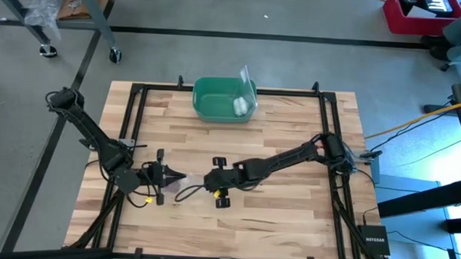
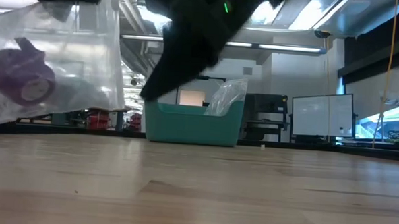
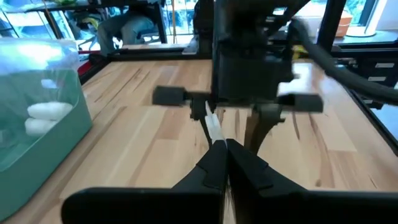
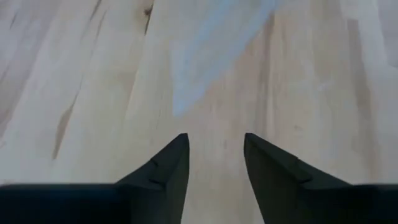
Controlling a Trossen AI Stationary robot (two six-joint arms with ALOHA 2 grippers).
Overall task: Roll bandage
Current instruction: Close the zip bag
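Purple bandage point(image 2: 22, 77), a compact roll, sat inside a clear plastic bag point(image 2: 67, 59) hanging above the wooden counter point(image 1: 290, 193) near its front-left, per low view. Left gripper point(image 3: 225, 146) was clamped shut on an edge of that bag, w/ bag just beside it in high view. Right gripper point(image 4: 216, 149) faced it close by, fingers apart, holding nothing, clear plastic ahead of its tips. Green bin point(image 1: 222, 98) stood at counter's far edge w/ small white rolls point(image 1: 240, 107) inside.
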